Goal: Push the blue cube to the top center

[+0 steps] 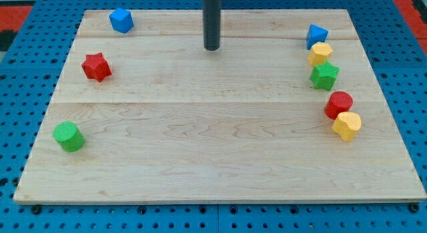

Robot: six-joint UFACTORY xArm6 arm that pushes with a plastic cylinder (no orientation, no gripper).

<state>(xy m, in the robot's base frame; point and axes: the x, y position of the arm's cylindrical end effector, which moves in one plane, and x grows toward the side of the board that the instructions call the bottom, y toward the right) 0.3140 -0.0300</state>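
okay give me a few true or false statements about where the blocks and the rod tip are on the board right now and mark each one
1. My tip sits near the view's top centre, touching no block. True.
2. The blue cube is at the view's bottom right. False: it is near the top left corner.
3. The red star block lies below the blue cube on the view's left. True.
4. The green cylinder stands beside the yellow blocks. False: it is alone at the lower left.
5. Five blocks line the view's right side, from a blue block down to a yellow block. True.
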